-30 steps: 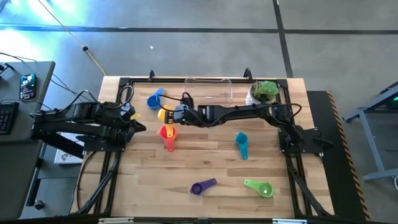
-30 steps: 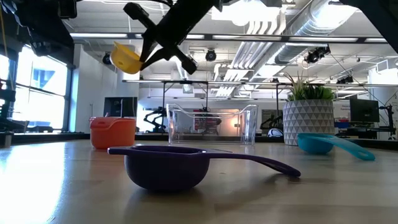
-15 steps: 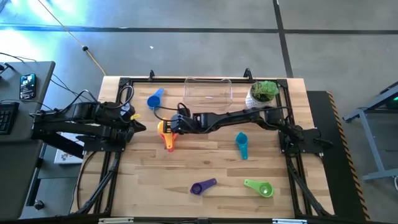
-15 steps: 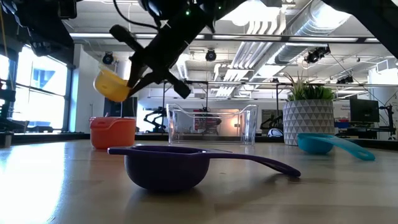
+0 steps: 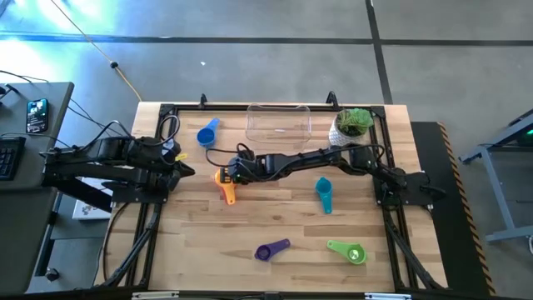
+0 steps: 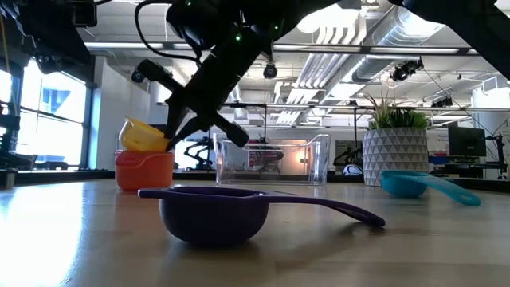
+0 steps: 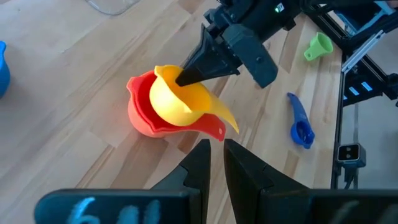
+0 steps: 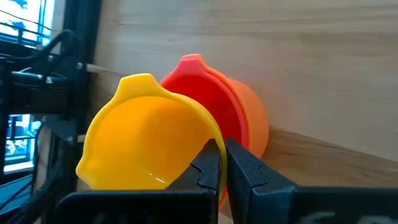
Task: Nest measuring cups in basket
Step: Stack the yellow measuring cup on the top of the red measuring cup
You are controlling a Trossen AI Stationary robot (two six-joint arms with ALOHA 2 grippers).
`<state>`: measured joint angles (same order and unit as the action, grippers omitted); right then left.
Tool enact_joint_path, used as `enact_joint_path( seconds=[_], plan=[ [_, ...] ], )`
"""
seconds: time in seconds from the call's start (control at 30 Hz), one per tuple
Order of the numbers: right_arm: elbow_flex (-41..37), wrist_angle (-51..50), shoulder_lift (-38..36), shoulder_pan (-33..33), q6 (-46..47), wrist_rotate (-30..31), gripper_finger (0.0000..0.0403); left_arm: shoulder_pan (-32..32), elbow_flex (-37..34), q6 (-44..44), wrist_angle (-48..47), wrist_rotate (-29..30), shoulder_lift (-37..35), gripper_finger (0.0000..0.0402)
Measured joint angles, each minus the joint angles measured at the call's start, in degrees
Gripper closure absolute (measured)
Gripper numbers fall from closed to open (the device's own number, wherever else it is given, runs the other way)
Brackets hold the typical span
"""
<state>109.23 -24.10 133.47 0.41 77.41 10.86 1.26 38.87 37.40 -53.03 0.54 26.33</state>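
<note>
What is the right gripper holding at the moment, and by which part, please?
The right gripper holds the yellow cup, pinched at its rim, tilted into the red cup.

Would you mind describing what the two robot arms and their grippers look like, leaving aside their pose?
Both arms are black, built of slim jointed segments with black cables looped alongside. The right gripper ends in two narrow, tapering dark fingers; a small green light glows on its wrist housing. The left gripper has matching dark fingers.

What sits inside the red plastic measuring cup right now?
The yellow plastic measuring cup, tilted and partly lowered into the red plastic measuring cup, pinched at its rim by the right gripper. The yellow cup covers the red cup's bottom.
</note>
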Motion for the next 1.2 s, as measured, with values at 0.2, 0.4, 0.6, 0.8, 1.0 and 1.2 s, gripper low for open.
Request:
enact_joint_path(
  seconds=[0.2,0.4,0.6,0.8,1.0,1.2],
  plan=[
    [0.00,-0.09,-0.02,-0.07,0.17,0.06,0.0400,0.00,0.00,0.07,-0.05,0.10,0.00,0.0367],
    [0.00,-0.02,-0.02,-0.05,0.41,0.06,0.0372,0.01,0.00,0.97,-0.03,0.13,0.00,0.0367],
    [0.00,-0.01,-0.02,-0.11,0.81,1.74,0.0342,0.01,0.00,0.99,-0.03,0.12,0.00,0.0367],
    [0.00,-0.02,-0.02,-0.34,0.70,1.81,0.0332,0.00,0.00,0.99,-0.03,0.11,0.00,0.0367],
    [0.00,-0.02,-0.02,-0.54,-1.06,1.98,0.0331,0.00,0.00,1.07,-0.03,-0.24,0.00,0.0367],
    [3.83,-2.64,-0.13,-0.86,-5.39,1.61,0.0331,0.00,0.00,1.42,-0.03,-0.26,0.00,0.0367]
  ],
)
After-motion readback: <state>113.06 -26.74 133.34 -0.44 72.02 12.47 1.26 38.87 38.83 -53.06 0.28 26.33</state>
